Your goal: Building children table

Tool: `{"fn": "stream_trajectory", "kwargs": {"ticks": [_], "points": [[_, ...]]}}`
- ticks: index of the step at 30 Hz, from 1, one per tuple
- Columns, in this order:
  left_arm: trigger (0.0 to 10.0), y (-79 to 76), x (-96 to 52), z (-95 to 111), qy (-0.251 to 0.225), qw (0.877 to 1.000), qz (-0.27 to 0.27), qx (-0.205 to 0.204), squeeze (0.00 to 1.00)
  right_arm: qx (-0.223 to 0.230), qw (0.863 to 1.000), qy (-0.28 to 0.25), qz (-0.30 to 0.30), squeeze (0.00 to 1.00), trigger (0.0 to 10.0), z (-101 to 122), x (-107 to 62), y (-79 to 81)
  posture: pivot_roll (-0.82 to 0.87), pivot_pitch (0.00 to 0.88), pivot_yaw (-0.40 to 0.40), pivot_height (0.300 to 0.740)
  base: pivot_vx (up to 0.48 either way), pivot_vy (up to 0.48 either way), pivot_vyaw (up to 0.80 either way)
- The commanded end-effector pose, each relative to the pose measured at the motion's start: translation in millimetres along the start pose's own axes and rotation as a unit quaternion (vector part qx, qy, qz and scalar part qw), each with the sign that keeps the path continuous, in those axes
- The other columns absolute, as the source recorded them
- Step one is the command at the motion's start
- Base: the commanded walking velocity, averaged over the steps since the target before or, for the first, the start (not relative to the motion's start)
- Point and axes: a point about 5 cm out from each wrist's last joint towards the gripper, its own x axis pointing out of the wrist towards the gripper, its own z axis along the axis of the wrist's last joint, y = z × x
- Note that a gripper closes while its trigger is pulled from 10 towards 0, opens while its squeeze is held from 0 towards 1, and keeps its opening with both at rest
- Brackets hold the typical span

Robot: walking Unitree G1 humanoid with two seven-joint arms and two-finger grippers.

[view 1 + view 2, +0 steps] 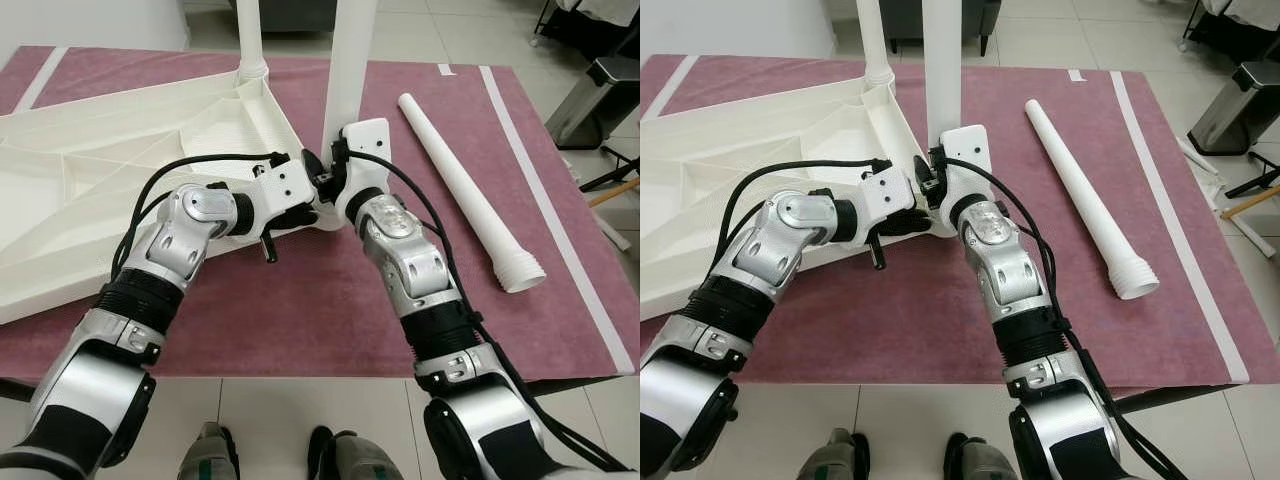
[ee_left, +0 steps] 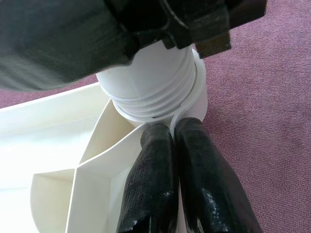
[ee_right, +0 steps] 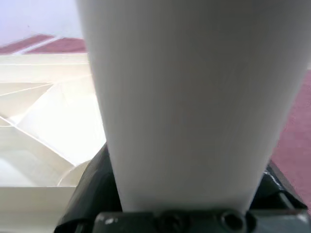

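Observation:
The white table top [image 1: 120, 170] lies upside down on a maroon mat [image 1: 300, 310]. One white leg [image 1: 250, 35] stands upright at its far corner. A second leg [image 1: 350, 60] stands at the near corner, its threaded end [image 2: 146, 92] seated in the socket. My right gripper [image 1: 335, 165] is shut on this leg [image 3: 194, 97] just above the socket. My left gripper [image 2: 172, 128] is shut on the thin rim wall of the table top beside that socket. A third leg [image 1: 460, 180] lies loose on the mat to the right.
A metal bin [image 1: 600, 95] stands off the mat at the far right, with a stick [image 1: 612, 192] beside it. White tape strips [image 1: 545, 200] run along the mat's right side. The mat's front edge is close to my feet [image 1: 270, 455] on the tiled floor.

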Motion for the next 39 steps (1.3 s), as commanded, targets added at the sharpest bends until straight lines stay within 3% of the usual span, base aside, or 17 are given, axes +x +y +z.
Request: {"fn": "stream_trajectory", "kwargs": {"ticks": [1, 2, 3, 9, 13, 15, 16, 17, 18, 20, 21, 27, 29, 30, 32, 36, 39], "points": [[0.0, 6.4, -4.4, 4, -0.019, 0.995, 0.094, 0.012, 0.00, -0.005, 0.998, 0.055, 0.020, 1.00, 10.0, -24, -4.3, 1.8, 0.11, 0.181, -0.013, 0.740, 0.000, 0.000, 0.00], [0.0, -1.9, -8.8, 6, -0.035, 0.997, 0.066, 0.025, 0.00, -0.006, 0.997, 0.034, 0.073, 0.22, 10.0, -17, -7.4, 5.4, 0.11, 0.183, -0.014, 0.740, 0.000, 0.000, 0.00], [0.0, -12.8, -15.2, 9, -0.059, 0.997, 0.031, 0.040, 0.00, -0.010, 0.991, 0.011, 0.131, 0.00, 10.0, -10, -12.8, 8.0, 0.11, 0.184, -0.015, 0.740, 0.000, 0.000, 0.00], [0.0, -36.1, -31.7, 17, -0.105, 0.992, -0.041, 0.063, 0.00, -0.022, 0.969, -0.010, 0.247, 0.00, 10.0, -2, -27.8, 8.8, 0.11, 0.185, -0.016, 0.740, 0.000, 0.000, 0.00], [0.0, -48.7, -45.3, 21, -0.128, 0.986, -0.079, 0.070, 0.00, -0.025, 0.946, -0.014, 0.322, 0.00, 10.0, -1, -40.3, 5.5, 0.12, 0.188, -0.019, 0.740, 0.000, 0.000, 0.00], [0.0, -57.1, -57.4, 21, -0.136, 0.983, -0.104, 0.073, 0.00, -0.021, 0.925, -0.016, 0.379, 0.00, 10.0, 0, -49.4, 2.8, 0.12, 0.189, -0.021, 0.740, 0.000, 0.000, 0.00], [0.0, -57.1, -57.4, 21, -0.136, 0.983, -0.104, 0.073, 0.00, -0.021, 0.925, -0.016, 0.379, 0.00, 10.0, 0, -49.4, 2.8, 0.12, 0.189, -0.021, 0.740, 0.000, 0.000, 0.00], [0.0, -59.6, -61.8, 20, -0.135, 0.982, -0.113, 0.073, 0.00, -0.018, 0.917, -0.016, 0.398, 0.00, 8.3, 1, -51.9, 2.2, 0.13, 0.189, -0.022, 0.740, 0.000, 0.000, 0.00], [0.0, -61.0, -64.5, 19, -0.134, 0.982, -0.117, 0.072, 0.00, -0.013, 0.912, -0.019, 0.411, 0.00, 1.8, 2, -53.3, 2.1, 0.13, 0.190, -0.024, 0.740, 0.000, 0.000, 0.00], [0.0, -62.0, -66.2, 19, -0.133, 0.982, -0.117, 0.072, 0.00, -0.010, 0.908, -0.021, 0.418, 0.00, 1.8, 3, -54.2, 1.9, 0.13, 0.190, -0.024, 0.740, 0.000, 0.000, 0.00], [0.0, -62.1, -66.7, 18, -0.131, 0.982, -0.115, 0.071, 0.00, -0.004, 0.907, -0.024, 0.421, 0.00, 0.0, 4, -54.2, 2.2, 0.13, 0.190, -0.026, 0.740, 0.000, 0.000, 0.00], [0.0, -58.7, -62.9, 18, -0.123, 0.986, -0.089, 0.066, 0.00, 0.005, 0.917, -0.016, 0.398, 0.00, 0.0, 1, -48.6, 4.8, 0.13, 0.191, -0.025, 0.740, 0.000, 0.000, 0.00], [0.0, -47.8, -55.1, 16, -0.103, 0.992, -0.044, 0.062, 0.00, -0.009, 0.940, 0.010, 0.340, 0.00, 0.0, -7, -39.9, 2.6, 0.12, 0.194, -0.020, 0.740, 0.000, 0.000, 0.00], [0.0, -47.8, -55.1, 16, -0.103, 0.992, -0.044, 0.062, 0.00, -0.009, 0.940, 0.010, 0.340, 0.00, 0.0, -7, -39.9, 2.6, 0.12, 0.194, -0.020, 0.740, 0.000, 0.000, 0.00], [0.0, -33.0, -45.5, 16, -0.084, 0.995, 0.007, 0.051, 0.00, -0.018, 0.965, 0.039, 0.258, 0.00, 0.0, -14, -28.7, -1.5, 0.12, 0.195, -0.018, 0.740, 0.000, 0.000, 0.00], [0.0, -28.1, -42.4, 17, -0.080, 0.995, 0.021, 0.046, 0.00, -0.021, 0.972, 0.049, 0.228, 0.00, 0.0, -16, -25.0, -3.2, 0.12, 0.195, -0.018, 0.740, 0.000, 0.000, 0.00], [0.0, -15.9, -31.3, 21, -0.071, 0.995, 0.058, 0.029, 0.00, -0.029, 0.986, 0.068, 0.152, 0.00, 0.0, -21, -17.5, -7.5, 0.12, 0.194, -0.018, 0.740, 0.000, 0.000, 0.00]]}}
